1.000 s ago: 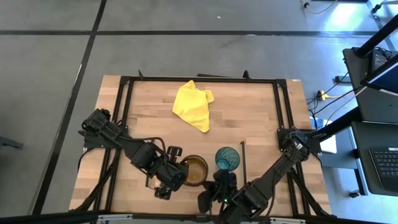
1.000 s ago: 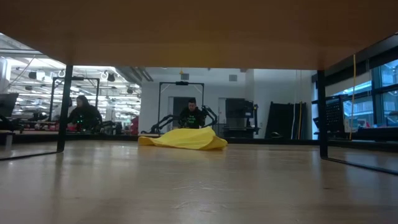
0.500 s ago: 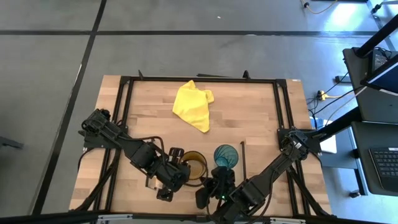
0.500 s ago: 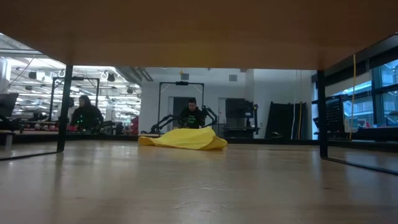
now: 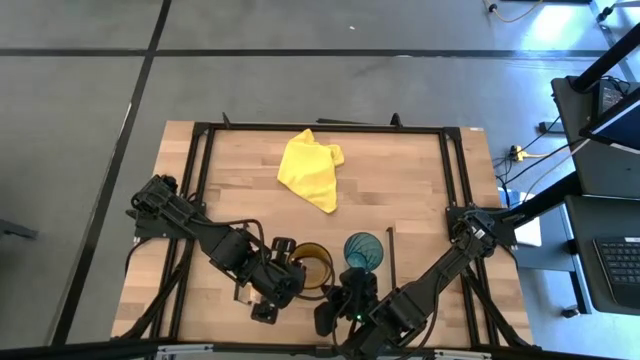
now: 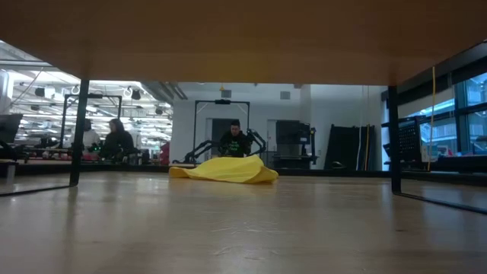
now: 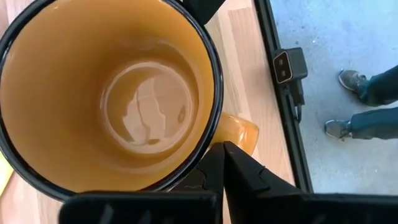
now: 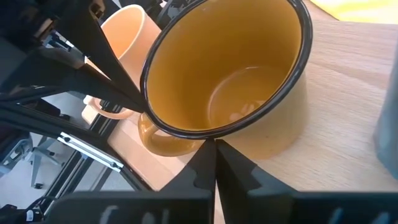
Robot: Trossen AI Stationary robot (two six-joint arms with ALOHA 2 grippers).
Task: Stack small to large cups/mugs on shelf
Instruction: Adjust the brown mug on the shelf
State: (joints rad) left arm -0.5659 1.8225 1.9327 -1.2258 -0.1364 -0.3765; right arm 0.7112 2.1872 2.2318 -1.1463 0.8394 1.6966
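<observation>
Amber-brown mug (image 5: 313, 266) stands low and just left of centre in the high view, on the light-wood shelf (image 5: 400, 190), its dark rim ringing a glossy yellow-brown inside. Left gripper (image 5: 287, 281) sits at the mug's lower-left edge with its jaws closed together beside the rim; in the left wrist view the dark fingers (image 7: 233, 174) meet right against the mug's wall by its handle. Right gripper (image 5: 335, 300) is at the mug's lower-right edge, jaws likewise closed, and in the right wrist view its fingers (image 8: 214, 165) come together just under the mug's rim; whether either gripper actually pinches the rim I cannot tell. A small pale-orange mug (image 8: 127, 37) shows behind the amber one in the right wrist view. The teal ribbed tumbler (image 5: 365, 251) stands upright just to the right of the amber mug. A yellow cloth (image 5: 311, 169) lies crumpled in the upper middle of the high view.
</observation>
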